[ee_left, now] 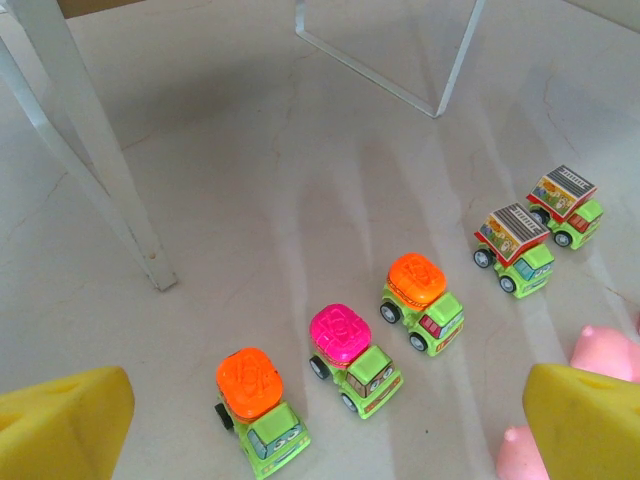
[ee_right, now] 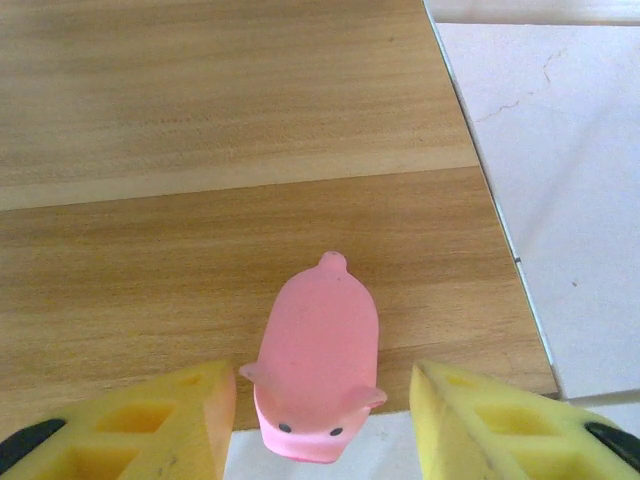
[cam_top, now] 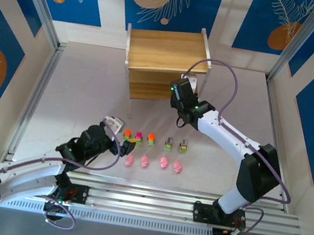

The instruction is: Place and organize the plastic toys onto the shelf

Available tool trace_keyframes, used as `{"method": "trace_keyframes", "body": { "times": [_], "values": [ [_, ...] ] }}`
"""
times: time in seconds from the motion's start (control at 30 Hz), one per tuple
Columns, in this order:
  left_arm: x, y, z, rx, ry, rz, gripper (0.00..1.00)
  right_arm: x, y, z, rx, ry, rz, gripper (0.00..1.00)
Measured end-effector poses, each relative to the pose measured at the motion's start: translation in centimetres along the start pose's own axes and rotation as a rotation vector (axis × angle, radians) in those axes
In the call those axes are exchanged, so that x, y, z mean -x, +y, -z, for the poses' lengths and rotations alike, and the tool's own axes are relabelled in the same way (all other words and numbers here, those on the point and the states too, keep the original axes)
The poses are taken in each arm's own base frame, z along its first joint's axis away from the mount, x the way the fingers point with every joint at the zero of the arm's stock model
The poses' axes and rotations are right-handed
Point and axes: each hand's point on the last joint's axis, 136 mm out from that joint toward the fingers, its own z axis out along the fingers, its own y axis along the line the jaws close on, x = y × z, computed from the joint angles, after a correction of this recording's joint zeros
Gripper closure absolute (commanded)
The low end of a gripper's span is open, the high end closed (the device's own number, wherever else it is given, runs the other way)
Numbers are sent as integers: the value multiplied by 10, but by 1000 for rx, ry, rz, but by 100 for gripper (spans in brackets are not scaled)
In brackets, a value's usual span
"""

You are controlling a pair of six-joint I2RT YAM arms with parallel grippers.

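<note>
My right gripper [ee_right: 320, 425] hangs open at the front right edge of the wooden shelf's [cam_top: 166, 49] lower board [ee_right: 250, 230]. A pink pig toy [ee_right: 318, 360] lies on that board's front edge between the yellow pads, its snout overhanging, with a gap at the right pad. On the table a row of green toy cars runs orange-topped [ee_left: 255, 395], magenta-topped [ee_left: 350, 350], orange-topped [ee_left: 425, 295], then two grey-roofed ones [ee_left: 515, 245]. Several pink pigs [cam_top: 144, 161] lie in a row in front of them. My left gripper [cam_top: 122, 133] is wide open over the row's left end.
White shelf legs [ee_left: 90, 150] stand just behind the cars at the left. A metal rail [cam_top: 190, 205] runs along the near edge between the arm bases. Blue patterned walls enclose the table on three sides.
</note>
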Motion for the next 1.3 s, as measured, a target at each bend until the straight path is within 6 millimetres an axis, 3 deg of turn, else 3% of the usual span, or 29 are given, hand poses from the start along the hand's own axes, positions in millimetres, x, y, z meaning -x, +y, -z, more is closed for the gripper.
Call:
{"method": "trace_keyframes", "body": {
  "times": [0.63,1.3],
  "values": [
    [0,0,0,0,0,0,0,1,-4,-2,-7,0,-9,73],
    [-3,0,-2,1,12,-2,0,10,-10,-13,-28,-7,-23,71]
  ]
}}
